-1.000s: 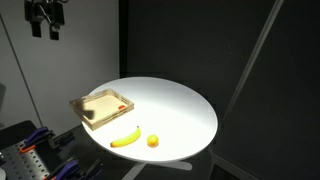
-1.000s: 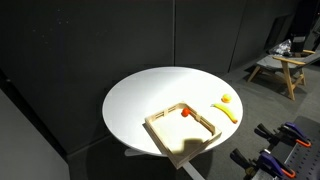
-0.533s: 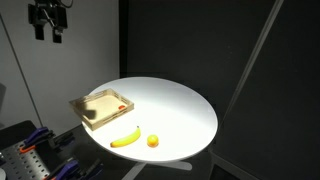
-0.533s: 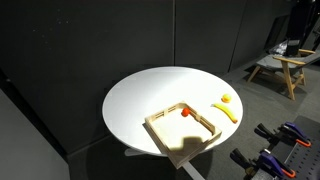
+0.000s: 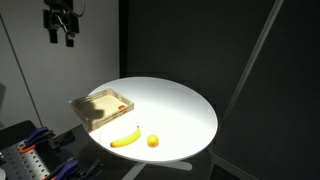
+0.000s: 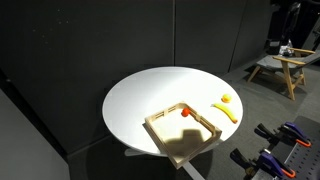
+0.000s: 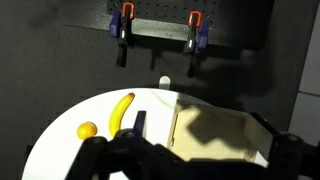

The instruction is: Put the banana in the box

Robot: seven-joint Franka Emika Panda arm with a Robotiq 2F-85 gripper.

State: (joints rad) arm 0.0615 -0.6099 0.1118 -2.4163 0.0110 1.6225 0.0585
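The banana [image 5: 125,138] [image 6: 227,112] lies on the round white table, small, curved and yellow. It also shows in the wrist view as the banana [image 7: 121,112]. The box [image 5: 100,106] [image 6: 183,131] is a shallow tan wooden tray beside it, with a small red object inside. My gripper [image 5: 62,24] hangs high above the table, beyond the box, open and holding nothing. In the wrist view the gripper [image 7: 212,138] looks down with the box [image 7: 225,140] between its dark fingers [image 7: 138,125] and the banana off to the left.
A small orange ball [image 5: 153,141] [image 6: 227,99] [image 7: 87,130] sits close to the banana. The table [image 5: 180,115] ends near the box and fruit. Orange-handled clamps [image 7: 125,22] hang on a dark rack past the table. A wooden chair [image 6: 280,68] stands far off.
My gripper has shifted to the right and slightly down in an exterior view, still open. Banana, ball and box have not moved.
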